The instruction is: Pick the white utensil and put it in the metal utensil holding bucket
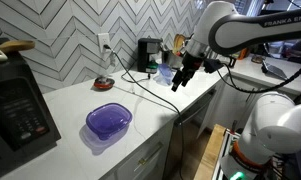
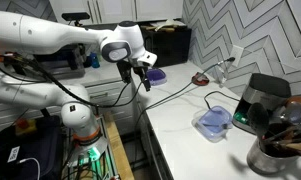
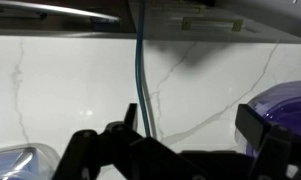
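Running under chevron-tiled wall [image 1: 75, 25]: white counter [image 1: 75, 100], purple bowl [image 1: 108, 121], metal bucket [image 2: 268, 157].

Both exterior views face along the tabletop [image 1: 75, 100] from opposite ends; the wrist view looks closely down past the gripper [image 3: 190, 125].

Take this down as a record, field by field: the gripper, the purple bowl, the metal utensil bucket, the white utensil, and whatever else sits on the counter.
gripper: open, empty, over the counter
counter: white, veined
purple bowl: upright on the counter
metal bucket: on the counter, utensils standing in it
white utensil: not made out in any view
black appliance: beside the bucket
clear blue container: on the counter near the appliance
cable: lies across the counter
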`<state>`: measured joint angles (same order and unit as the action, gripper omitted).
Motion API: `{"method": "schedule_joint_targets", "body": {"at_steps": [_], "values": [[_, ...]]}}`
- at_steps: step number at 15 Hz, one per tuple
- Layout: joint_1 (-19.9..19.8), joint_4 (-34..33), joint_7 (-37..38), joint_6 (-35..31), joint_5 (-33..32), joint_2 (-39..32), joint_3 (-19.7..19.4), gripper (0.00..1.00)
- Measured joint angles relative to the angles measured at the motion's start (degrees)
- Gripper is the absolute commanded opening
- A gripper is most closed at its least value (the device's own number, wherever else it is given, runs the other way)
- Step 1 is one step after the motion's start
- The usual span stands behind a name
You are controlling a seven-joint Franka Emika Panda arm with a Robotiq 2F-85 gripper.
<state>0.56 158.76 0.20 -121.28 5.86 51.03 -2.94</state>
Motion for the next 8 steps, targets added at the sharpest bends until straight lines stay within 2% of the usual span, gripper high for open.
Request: {"method": "schedule_joint_targets", "body": {"at_steps": [8], "values": [[0.0,1.3,0.0,0.0,0.0,-0.6,0.0,1.00]]}}
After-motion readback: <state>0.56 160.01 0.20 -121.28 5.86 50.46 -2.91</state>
